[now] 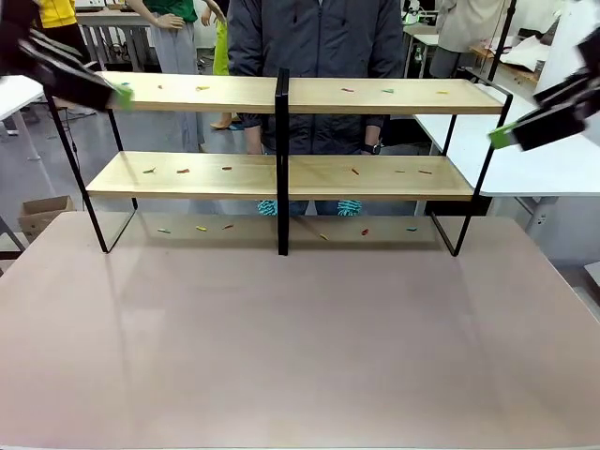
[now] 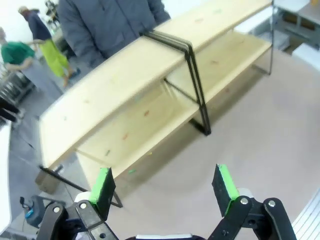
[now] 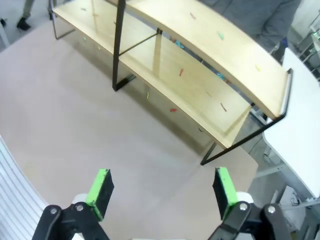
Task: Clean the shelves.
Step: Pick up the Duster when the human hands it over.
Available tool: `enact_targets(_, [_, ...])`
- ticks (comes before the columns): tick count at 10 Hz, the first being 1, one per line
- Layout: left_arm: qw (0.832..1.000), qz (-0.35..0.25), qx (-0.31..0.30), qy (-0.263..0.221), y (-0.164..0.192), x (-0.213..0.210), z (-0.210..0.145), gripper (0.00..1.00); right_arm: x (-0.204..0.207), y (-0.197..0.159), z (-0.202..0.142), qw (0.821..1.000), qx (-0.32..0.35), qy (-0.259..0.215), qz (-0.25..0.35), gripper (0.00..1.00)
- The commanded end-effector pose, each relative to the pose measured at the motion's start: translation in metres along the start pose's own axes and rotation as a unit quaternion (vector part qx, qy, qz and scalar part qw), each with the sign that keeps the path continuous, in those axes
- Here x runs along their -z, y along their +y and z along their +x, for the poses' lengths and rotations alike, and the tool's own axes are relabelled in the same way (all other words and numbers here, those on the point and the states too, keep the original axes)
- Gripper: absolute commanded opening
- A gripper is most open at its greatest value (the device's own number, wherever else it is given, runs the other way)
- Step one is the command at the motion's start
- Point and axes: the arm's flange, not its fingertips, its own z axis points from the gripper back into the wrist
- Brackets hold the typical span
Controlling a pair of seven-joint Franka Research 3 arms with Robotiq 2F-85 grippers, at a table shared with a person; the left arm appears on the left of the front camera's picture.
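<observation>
No writing, label, brand, number or sign can be read in any view.

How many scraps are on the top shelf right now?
6. On the top shelf, left half: a scrap near the end, a red one and a yellow one. Right half: red, green, yellow. Tiny ones may go unseen.
</observation>
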Motion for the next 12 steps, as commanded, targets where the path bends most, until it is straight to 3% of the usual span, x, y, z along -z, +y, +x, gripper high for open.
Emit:
enact_targets(1, [1.000, -0.021, 0.006, -0.006, -0.062, -0.027, -0.155, 1.00, 0.029, -0.002, 0.003, 1.000, 0.001, 0.011, 0.002, 1.00])
enact_targets(2, [1.000, 0.000, 0.000, 0.000, 0.000, 0.000, 0.000, 1.00, 0.029, -0.002, 0.003, 1.000, 0.001, 0.011, 0.002, 1.00])
enact_targets(3, [1.000, 0.000, 0.000, 0.000, 0.000, 0.000, 0.000, 1.00, -0.005, 0.001, -0.001, 1.000, 0.000, -0.001, 0.000, 1.00])
enact_targets(4, [1.000, -0.005, 0.003, -0.013, -0.004, -0.040, 0.001, 1.00, -0.004, 0.003, 0.001, 1.000, -0.016, -0.006, -0.004, 1.00])
enact_targets(6, [0.997, 0.009, -0.058, -0.039, -0.003, -0.033, 0.010, 1.00, 0.001, 0.004, 0.006, 1.000, -0.015, -0.001, -0.005, 1.00])
enact_targets(10, [0.981, 0.049, -0.186, -0.013, -0.004, -0.013, 0.013, 1.00, 0.009, -0.002, 0.008, 1.000, -0.013, -0.006, -0.002, 1.00])
enact_targets(12, [0.976, 0.052, -0.210, 0.005, -0.016, -0.001, 0.009, 1.00, 0.009, -0.002, 0.007, 1.000, -0.019, -0.007, -0.001, 1.00])
